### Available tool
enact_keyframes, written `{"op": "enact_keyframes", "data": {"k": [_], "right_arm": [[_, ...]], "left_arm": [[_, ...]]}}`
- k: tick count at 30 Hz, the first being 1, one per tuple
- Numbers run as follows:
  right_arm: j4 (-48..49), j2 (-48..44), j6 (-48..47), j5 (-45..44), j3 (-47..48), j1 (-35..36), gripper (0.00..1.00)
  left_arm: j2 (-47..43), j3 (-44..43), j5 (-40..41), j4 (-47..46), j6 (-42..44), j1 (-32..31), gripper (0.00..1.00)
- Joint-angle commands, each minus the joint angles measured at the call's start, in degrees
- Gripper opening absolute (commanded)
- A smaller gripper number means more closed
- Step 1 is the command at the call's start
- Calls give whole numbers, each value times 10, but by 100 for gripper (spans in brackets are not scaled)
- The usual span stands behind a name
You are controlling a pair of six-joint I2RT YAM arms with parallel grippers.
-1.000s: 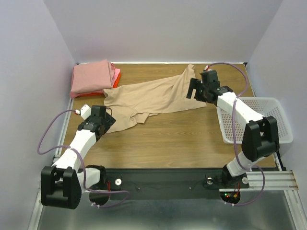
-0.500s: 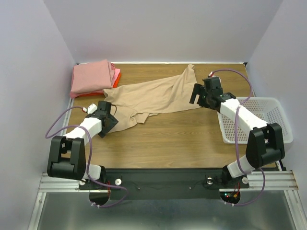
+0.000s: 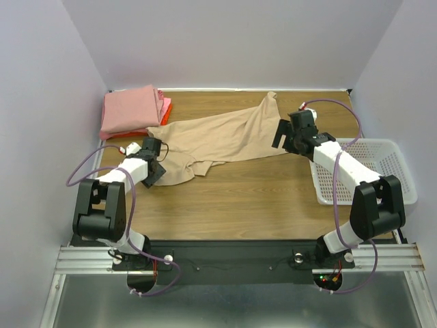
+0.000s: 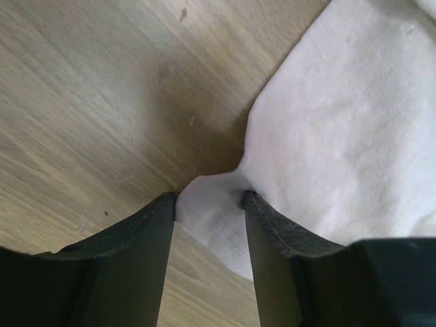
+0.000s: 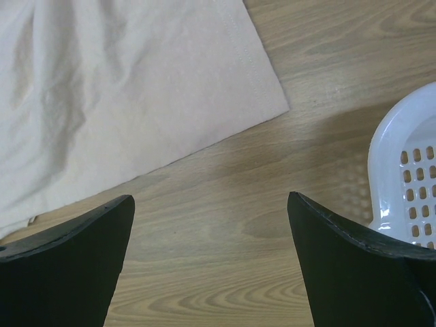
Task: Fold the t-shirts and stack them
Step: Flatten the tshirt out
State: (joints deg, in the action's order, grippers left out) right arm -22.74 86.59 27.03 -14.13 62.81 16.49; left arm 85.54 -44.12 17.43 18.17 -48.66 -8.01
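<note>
The tan t-shirt (image 3: 218,137) lies spread and rumpled across the middle of the table, reaching from the left side to the back centre. My left gripper (image 3: 153,169) is down at its near left corner. In the left wrist view the jaws have narrowed onto a bunched hem corner of the shirt (image 4: 211,211), which touches both fingers (image 4: 157,231). My right gripper (image 3: 280,134) hovers open over bare wood beside the shirt's right corner (image 5: 204,75), holding nothing. A folded salmon-pink t-shirt (image 3: 130,109) lies on an orange-red one (image 3: 166,111) at the back left.
A white mesh basket (image 3: 382,145) stands at the right table edge, its rim (image 5: 402,146) close to my right gripper's right finger. Walls close in the table on the left, back and right. Bare wood fills the near half.
The left arm swung in toward the shirt's near left corner and its jaws closed from wide open onto the hem. The right gripper drifted slightly right and stayed open.
</note>
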Motion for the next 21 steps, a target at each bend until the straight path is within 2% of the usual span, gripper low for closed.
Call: {"op": "enact_keyframes", "data": {"k": [1, 2, 3, 9, 16, 18, 21], "right_arm": [[20, -12, 0, -25, -10, -2, 100], [20, -11, 0, -29, -11, -2, 100], [20, -6, 0, -33, -11, -2, 100], [20, 17, 0, -44, 0, -2, 100], [19, 86, 18, -53, 49, -2, 100], [19, 114, 35, -66, 62, -2, 99], [18, 156, 35, -60, 95, -2, 95]], "left_arm": [[58, 3, 8, 27, -8, -3, 38], [60, 6, 4, 27, -9, -3, 23], [60, 8, 1, 27, -12, -3, 0], [17, 23, 17, 32, -11, -4, 0], [-88, 42, 68, 49, -24, -3, 0], [-95, 44, 109, 61, -49, 0, 0], [-82, 29, 124, 85, -59, 11, 0]]}}
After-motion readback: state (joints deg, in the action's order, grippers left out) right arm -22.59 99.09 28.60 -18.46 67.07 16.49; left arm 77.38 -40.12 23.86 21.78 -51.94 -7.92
